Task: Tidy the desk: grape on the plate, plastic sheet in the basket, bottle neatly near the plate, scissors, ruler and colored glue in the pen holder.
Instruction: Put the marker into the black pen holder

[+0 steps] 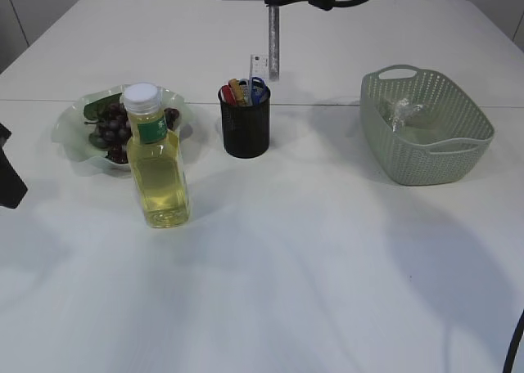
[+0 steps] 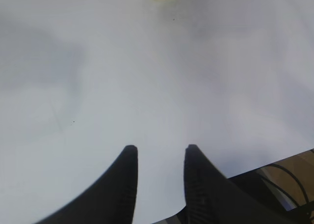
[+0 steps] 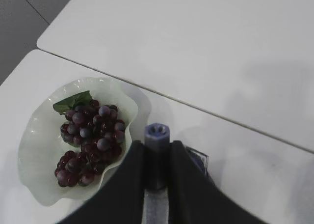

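Right end effector (image 3: 157, 157) is clenched on a glue stick (image 3: 157, 135), pads on both sides of it, stick upright with its purple end sticking out past the fingertips. In the exterior view the stick (image 1: 273, 42) hangs high, above and slightly behind the pen holder (image 1: 246, 126), not touching it. Left end effector (image 2: 161, 155) is released, jaws apart with nothing between them, hovering over bare worktop (image 2: 147, 76) near the left edge; only the bottle's base shows at the top of that view.

Pen holder is black mesh, toward the far middle of the worktop, with scissors (image 1: 257, 88) and a ruler (image 1: 258, 65) standing in it plus other colored handles I can't tell apart. Grapes (image 1: 115, 132) lie on the pale green plate (image 1: 74, 132) toward the far left edge. Bottle (image 1: 157, 162) of yellow liquid, white cap, stands upright just in front of the plate, overlapping it in view; touching or not, can't tell. Basket (image 1: 426, 128) sits toward the far right edge, crumpled clear plastic sheet (image 1: 401, 110) inside.
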Available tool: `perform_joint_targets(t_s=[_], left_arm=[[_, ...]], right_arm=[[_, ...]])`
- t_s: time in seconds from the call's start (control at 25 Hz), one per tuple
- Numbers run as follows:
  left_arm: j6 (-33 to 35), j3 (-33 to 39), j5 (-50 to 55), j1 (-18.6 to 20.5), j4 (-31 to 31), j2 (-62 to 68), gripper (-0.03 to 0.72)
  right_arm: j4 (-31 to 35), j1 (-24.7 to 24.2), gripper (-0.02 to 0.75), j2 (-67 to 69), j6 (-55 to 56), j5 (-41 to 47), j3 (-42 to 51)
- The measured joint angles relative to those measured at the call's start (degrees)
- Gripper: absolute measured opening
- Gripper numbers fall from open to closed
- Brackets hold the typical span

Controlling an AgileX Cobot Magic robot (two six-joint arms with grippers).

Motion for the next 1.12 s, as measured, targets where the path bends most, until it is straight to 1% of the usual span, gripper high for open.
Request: perform_joint_targets(t_s=[0.24,0.64,0.76,1.0,1.12], left_arm=[[0.0,0.0,0.0,0.0,0.0,0.0,0.239],[0.0,0.0,-0.2,0.0,0.3,0.0,0.239],[0.0,0.0,-0.5,0.0,0.7,0.0,0.239],[0.0,0.0,-1.2,0.0,0.8,0.0,0.239],[0.0,0.0,-1.3,0.0,0.8,0.0,0.239]], right_arm=[[6.9,0.0,0.092,4.1,-13.5,-6.0,0.0],[23.7,0.0,0.092,8.9,-38.4,-12.6,0.0],[24.9,0.0,0.092,9.2,-41.3,-13.1,0.0],[25.3,0.0,0.094,11.2,-42.9,-12.8,0.0],[25.3,0.0,0.132,11.9,-43.1,-12.2,0.1]])
